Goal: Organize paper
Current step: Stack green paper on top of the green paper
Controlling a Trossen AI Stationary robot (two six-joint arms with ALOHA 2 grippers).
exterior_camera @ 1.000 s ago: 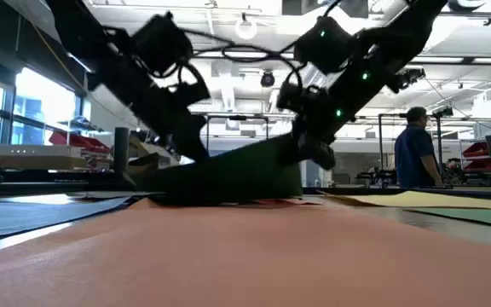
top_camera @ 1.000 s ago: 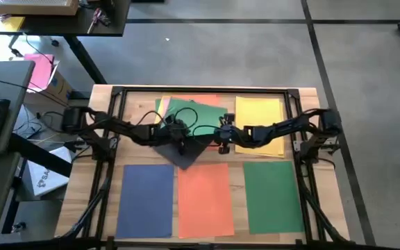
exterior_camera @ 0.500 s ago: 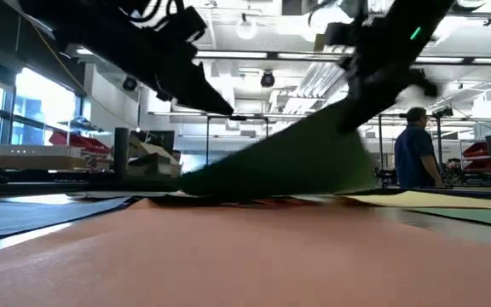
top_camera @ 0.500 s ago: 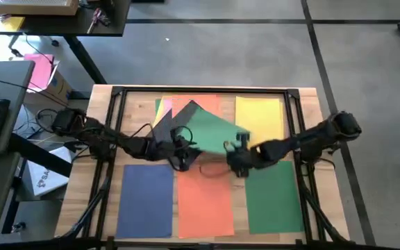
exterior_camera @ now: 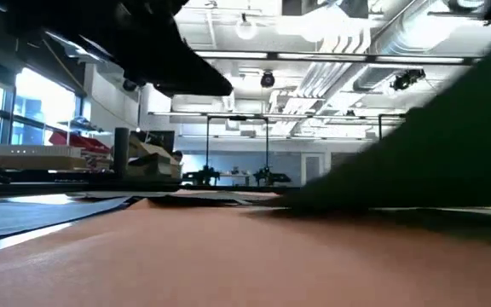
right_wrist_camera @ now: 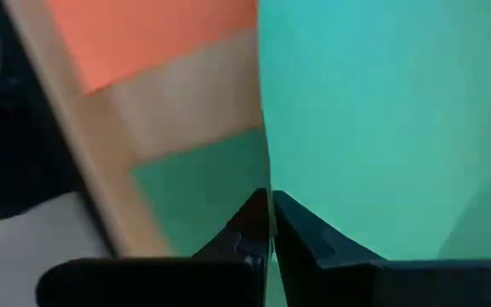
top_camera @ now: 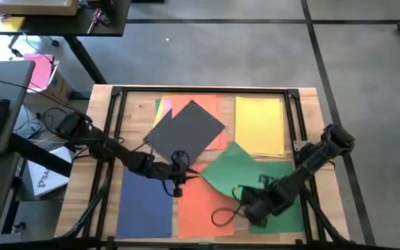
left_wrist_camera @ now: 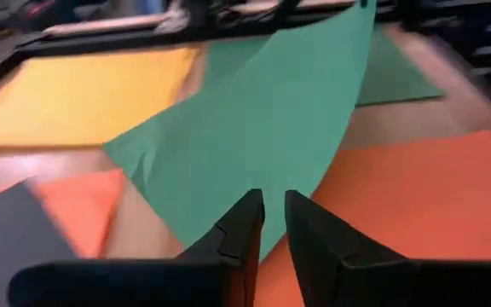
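Paper: sheets spread over the tabletop [top_camera: 310, 97]; no containers in view. Step in hand: the right gripper [top_camera: 259, 205], jaws clenched on a loose green sheet [top_camera: 231, 167], carries it above the flat green sheet [top_camera: 283, 173]; next probably squaring and release. Left gripper [top_camera: 178, 184], jaws nearly closed w/ nothing between, hovers nearby.

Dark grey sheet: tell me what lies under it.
The dark grey sheet covers part of an orange sheet, with yellow-green and pink edges peeking out. Anything fully underneath is hidden.
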